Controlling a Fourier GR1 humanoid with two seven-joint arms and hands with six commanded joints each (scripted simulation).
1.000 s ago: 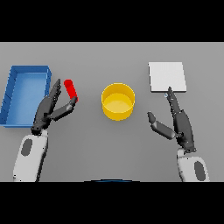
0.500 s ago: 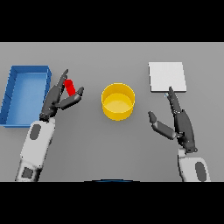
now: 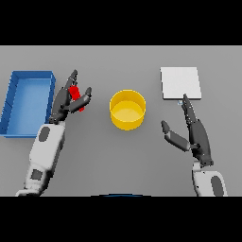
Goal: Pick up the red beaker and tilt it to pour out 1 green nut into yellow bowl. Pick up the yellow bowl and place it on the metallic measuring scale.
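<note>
A grey table (image 3: 118, 160) carries a blue open tray (image 3: 27, 101) at its left edge, a yellow bowl (image 3: 127, 109) (round, nothing visible inside) near the centre, and a flat metallic measuring scale (image 3: 180, 83) lying well apart to the right.

open table lies between the bowl (image 3: 127, 109) and scale (image 3: 180, 83); the right hand (image 3: 194, 133) sits near the scale's front edge.
</note>
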